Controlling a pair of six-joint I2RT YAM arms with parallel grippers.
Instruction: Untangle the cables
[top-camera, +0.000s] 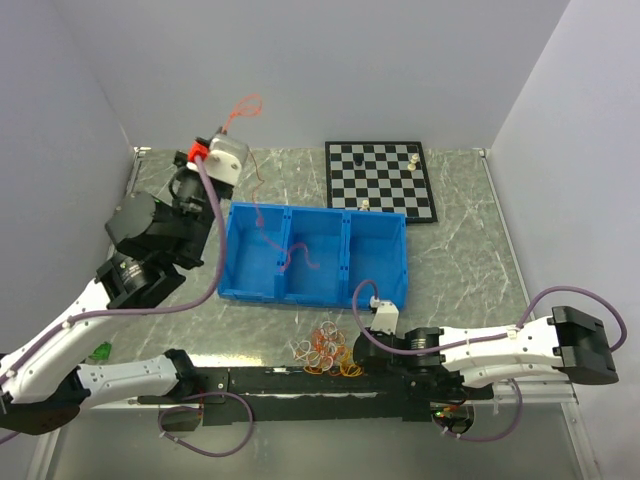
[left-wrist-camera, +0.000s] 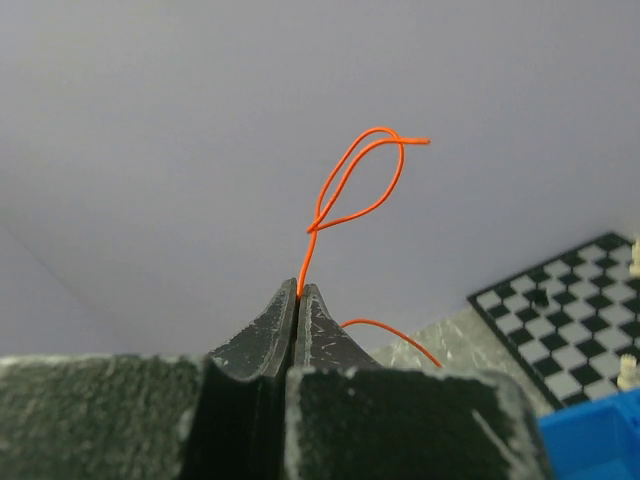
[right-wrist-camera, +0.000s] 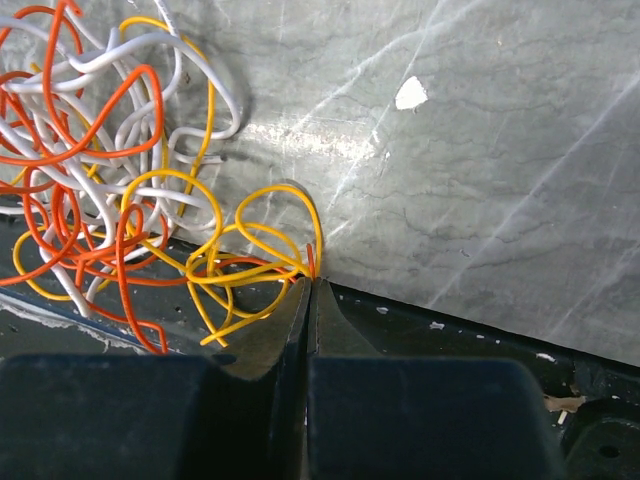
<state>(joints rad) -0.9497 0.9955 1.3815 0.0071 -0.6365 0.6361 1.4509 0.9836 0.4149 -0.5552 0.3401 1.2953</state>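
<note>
The cables (top-camera: 326, 350) lie as a small clump of orange, yellow and white loops on the table's near edge, in front of the blue bin (top-camera: 300, 290). In the right wrist view the clump (right-wrist-camera: 100, 170) fills the upper left. My right gripper (right-wrist-camera: 311, 282) is shut at its right edge, pinching a yellow loop (right-wrist-camera: 265, 215) and a short orange end. My left gripper (left-wrist-camera: 298, 290) is raised high at the back left (top-camera: 218, 140), shut on a single orange cable (left-wrist-camera: 360, 180) that loops above the tips. Its other end hangs down toward the bin (top-camera: 258, 200).
The blue bin has three compartments, and the hanging end of the orange cable in my left gripper is over the left and middle ones. A chessboard (top-camera: 380, 180) with a few pieces lies behind it at the back right. A black strip (top-camera: 300, 385) runs along the near edge. A small green object (top-camera: 101, 351) sits at the left.
</note>
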